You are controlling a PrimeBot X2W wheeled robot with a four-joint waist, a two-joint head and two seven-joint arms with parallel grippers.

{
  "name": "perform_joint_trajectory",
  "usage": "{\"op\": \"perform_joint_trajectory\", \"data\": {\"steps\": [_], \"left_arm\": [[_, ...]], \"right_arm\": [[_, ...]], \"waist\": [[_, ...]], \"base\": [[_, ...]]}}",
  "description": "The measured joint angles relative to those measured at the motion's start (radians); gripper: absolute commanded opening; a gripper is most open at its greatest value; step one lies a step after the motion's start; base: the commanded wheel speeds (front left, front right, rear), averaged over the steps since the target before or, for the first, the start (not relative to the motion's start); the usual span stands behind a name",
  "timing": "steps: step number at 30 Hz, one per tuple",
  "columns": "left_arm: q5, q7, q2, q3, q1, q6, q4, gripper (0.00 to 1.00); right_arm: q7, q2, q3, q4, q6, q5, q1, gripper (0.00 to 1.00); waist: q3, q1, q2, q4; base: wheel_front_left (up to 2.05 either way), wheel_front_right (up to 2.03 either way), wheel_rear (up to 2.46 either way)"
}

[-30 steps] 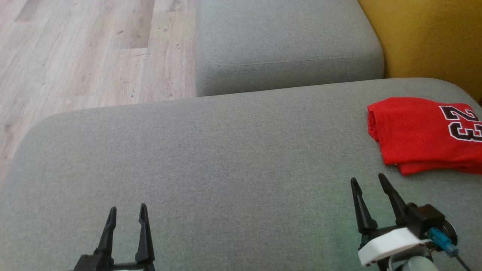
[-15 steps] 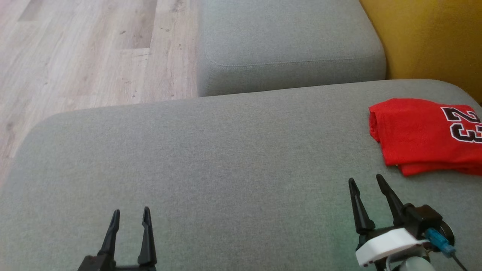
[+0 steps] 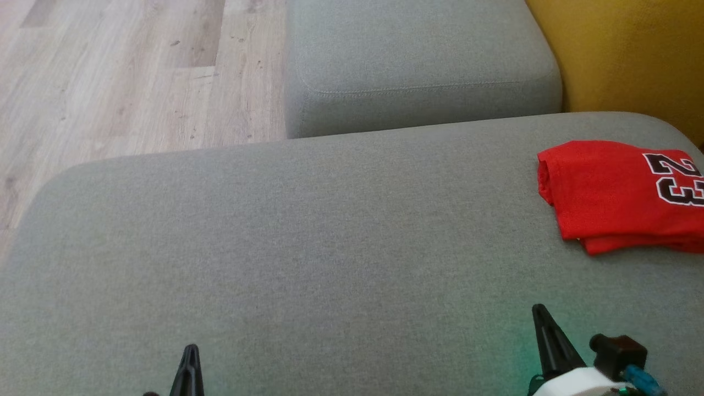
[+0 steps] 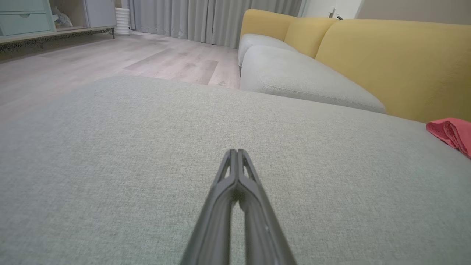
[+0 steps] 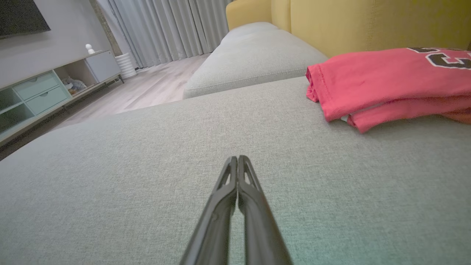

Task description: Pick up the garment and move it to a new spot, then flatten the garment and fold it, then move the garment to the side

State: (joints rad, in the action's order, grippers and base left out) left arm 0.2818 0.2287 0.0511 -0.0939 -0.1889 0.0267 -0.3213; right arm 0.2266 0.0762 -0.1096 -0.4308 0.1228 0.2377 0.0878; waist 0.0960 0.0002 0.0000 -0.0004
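As garment (image 3: 616, 192) lies folded at three o'clock, left end effector (image 3: 191, 352) and right end effector (image 3: 539, 313), pressed together empty, should retract clear.

Living room. Big grey fabric sofa seat (image 3: 330, 247) up front, second grey seat cushion (image 3: 418, 55) butted against its far edge. Mustard-yellow backrests (image 3: 632, 55) along the right. Light wood-plank floor (image 3: 110, 82) on the left. Far end: grey floor-length curtains (image 4: 206, 18), white ribbed cylinder (image 5: 126, 65) beside them. Low cabinet (image 5: 40, 92) with pale green drawers against a grey wall (image 5: 55, 40), dark screen (image 5: 20, 16) above. Soft, even light.
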Motion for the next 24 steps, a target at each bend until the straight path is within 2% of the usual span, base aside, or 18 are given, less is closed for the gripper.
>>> {"op": "perform_joint_trajectory", "data": {"steps": [24], "left_arm": [[0.269, -0.070, 0.000, 0.032, 0.048, 0.018, 0.006, 0.00]], "right_arm": [[-0.074, -0.004, 0.050, 0.030, 0.000, 0.277, -0.018, 0.00]], "waist": [[-0.020, 0.0000, 0.0000, 0.000]], "base": [[0.00, 0.00, 0.00]]}}
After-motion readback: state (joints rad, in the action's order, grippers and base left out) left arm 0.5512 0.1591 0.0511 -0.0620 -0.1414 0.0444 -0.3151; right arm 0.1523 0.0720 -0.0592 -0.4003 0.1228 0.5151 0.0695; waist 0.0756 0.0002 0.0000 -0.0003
